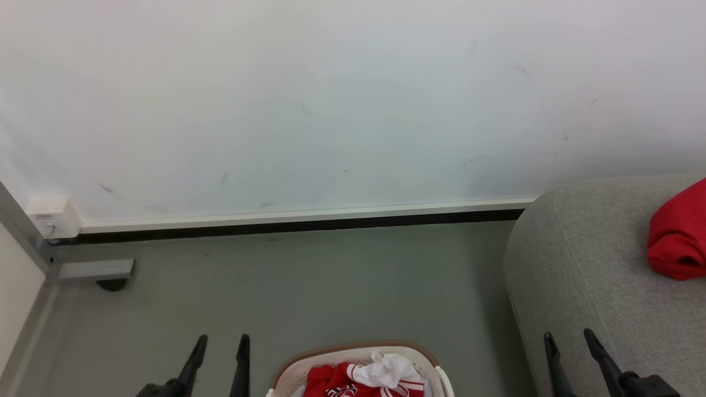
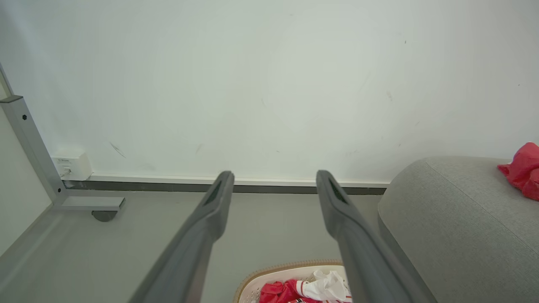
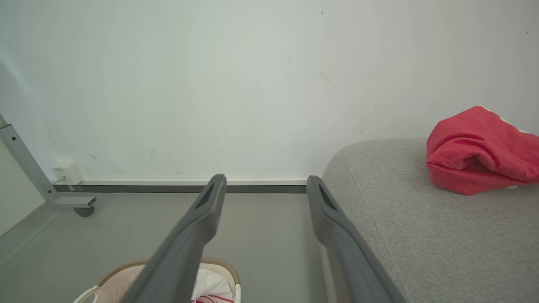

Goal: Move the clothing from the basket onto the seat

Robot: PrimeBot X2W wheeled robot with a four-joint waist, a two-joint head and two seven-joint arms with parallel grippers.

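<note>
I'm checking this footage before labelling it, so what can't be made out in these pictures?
Cream-white perforated plastic basket: the head view's bottom edge cuts it off, so how much red-and-white clothing it holds is unclear.
Lettering on that clothing: too small and cut off in the head view.
Red garment on the light-grey fabric seat: cut by the head view's right edge.
Small white wall box: label too small, left wrist view.

The left gripper (image 1: 223, 339) and right gripper (image 1: 568, 334) each have 2 long, slim fingers (image 2: 202, 235), black from the head camera and matte dark grey up close. Each finger widens toward its base, narrows to a rounded tip, and bears 1 narrow dark slot on its inner face.
</note>
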